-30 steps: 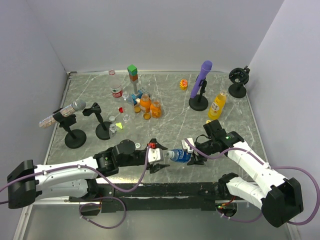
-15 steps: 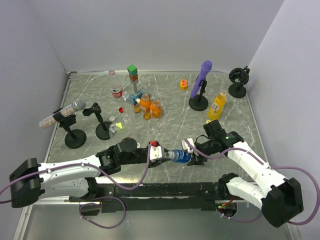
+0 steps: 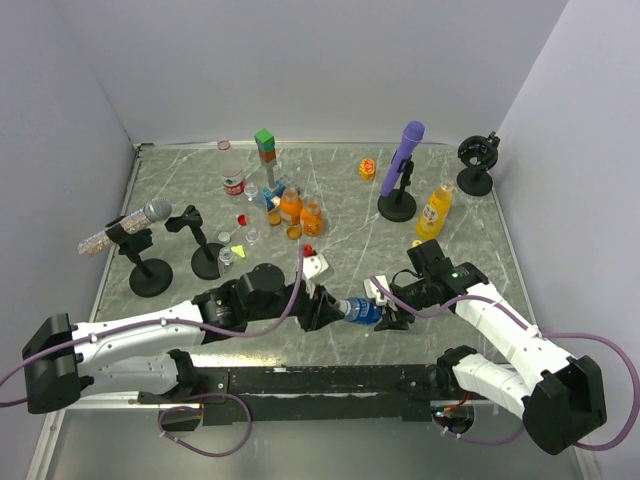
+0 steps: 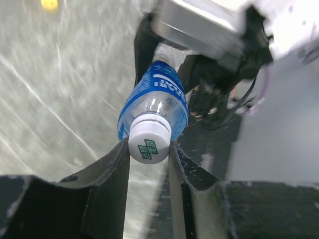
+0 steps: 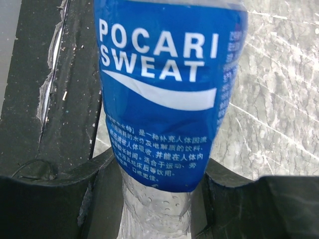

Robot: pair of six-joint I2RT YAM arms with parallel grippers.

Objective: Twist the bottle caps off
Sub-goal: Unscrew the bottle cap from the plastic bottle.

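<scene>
**Blue-labelled bottle clamped at both ends, cap in the left pincer**

In the top view the blue-labelled bottle (image 3: 362, 312) is held on its side in the air at 6 o'clock over the table (image 3: 340, 190), close to the near edge. It is spanned between the 2 arms, its cap end pointing to 9 o'clock and its base to 3 o'clock.

The left gripper (image 3: 333, 309) sits at the bottle's 9 o'clock end. In its wrist view the white cap (image 4: 149, 144) is squarely between the 2 black fingers (image 4: 112, 172). One finger presses it from 9 o'clock and the other from 3 o'clock, with no gap showing on either side. The pincer is closed on the cap alone. The blue label runs away from the cap toward 12 o'clock, clear of the fingertips.

The right gripper (image 3: 385, 308) meets the bottle from 3 o'clock. Its wrist view shows both fingers (image 5: 102, 199) tight against the clear ribbed part just below the label, so it is clamped on the body. The printed label fills that view toward 12 o'clock.

Well apart from the held bottle, the yellow juice bottle (image 3: 434, 208) stands toward 2 o'clock beside the purple microphone (image 3: 404, 155). The red-labelled bottle (image 3: 233, 180) and 2 orange bottles (image 3: 291, 206) cluster toward 11 o'clock near the stacked blocks (image 3: 265, 150). A loose red cap (image 3: 242, 218) lies near that cluster.
</scene>
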